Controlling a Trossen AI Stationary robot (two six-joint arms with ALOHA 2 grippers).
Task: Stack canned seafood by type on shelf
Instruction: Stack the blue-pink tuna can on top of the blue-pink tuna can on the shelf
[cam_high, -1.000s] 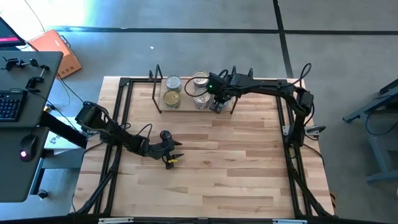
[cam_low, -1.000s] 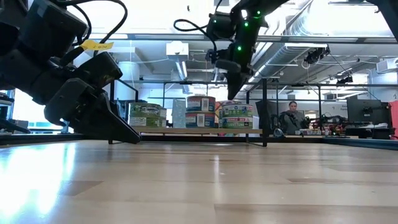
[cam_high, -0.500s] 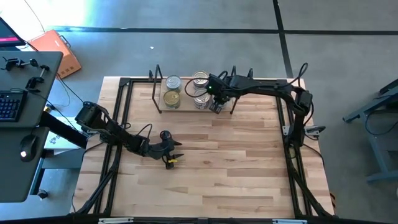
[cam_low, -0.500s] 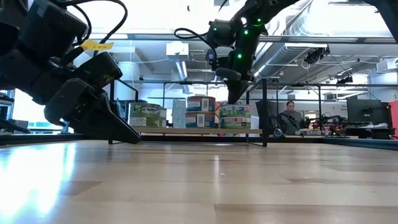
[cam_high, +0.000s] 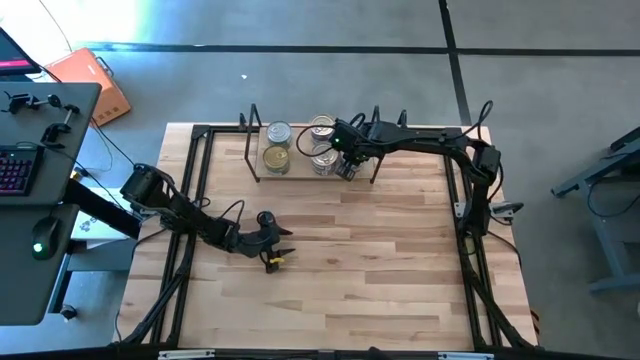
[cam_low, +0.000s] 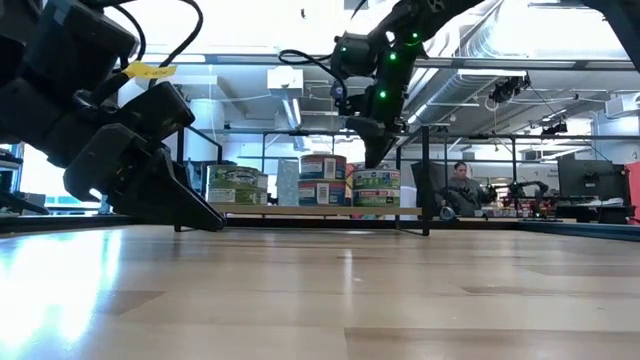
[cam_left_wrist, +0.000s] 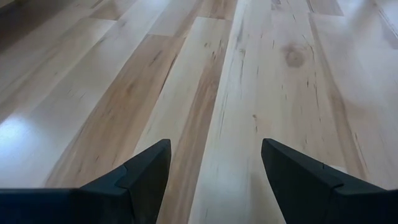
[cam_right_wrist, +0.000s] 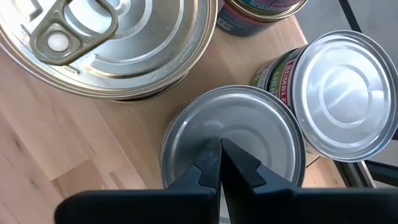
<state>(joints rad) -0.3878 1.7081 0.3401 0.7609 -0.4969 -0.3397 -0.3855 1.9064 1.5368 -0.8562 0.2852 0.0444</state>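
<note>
The shelf (cam_high: 300, 168) stands at the table's far edge, with canned seafood on its board: two tins (cam_high: 277, 145) toward its left end and several tins (cam_high: 323, 145) toward its right end, stacked two high (cam_low: 378, 187). My right gripper (cam_high: 347, 170) is shut and points steeply down over a silver-topped tin (cam_right_wrist: 233, 134). Beside that tin stand another silver-topped tin (cam_right_wrist: 345, 93) and a taller stack topped by a pull-tab lid (cam_right_wrist: 106, 37). My left gripper (cam_left_wrist: 214, 149) rests open low over bare wood at the table's left (cam_high: 281, 253). My right gripper's shut fingertips (cam_right_wrist: 219, 158) stand over the middle of the silver tin's top, coming from above and pointing down. I cannot tell whether they touch the lid.
Black frame rails (cam_high: 195, 190) run along the table's sides. The shelf's thin black wire uprights (cam_low: 427, 180) rise beside the tins. Bare wood (cam_high: 380, 260) spreads over the table's middle and near side. A desk with a keyboard (cam_high: 15, 170) stands left of the table; a person (cam_low: 465, 188) sits in the room beyond.
My right gripper, still shut, has come down a little toward the tins at the shelf's right end.
</note>
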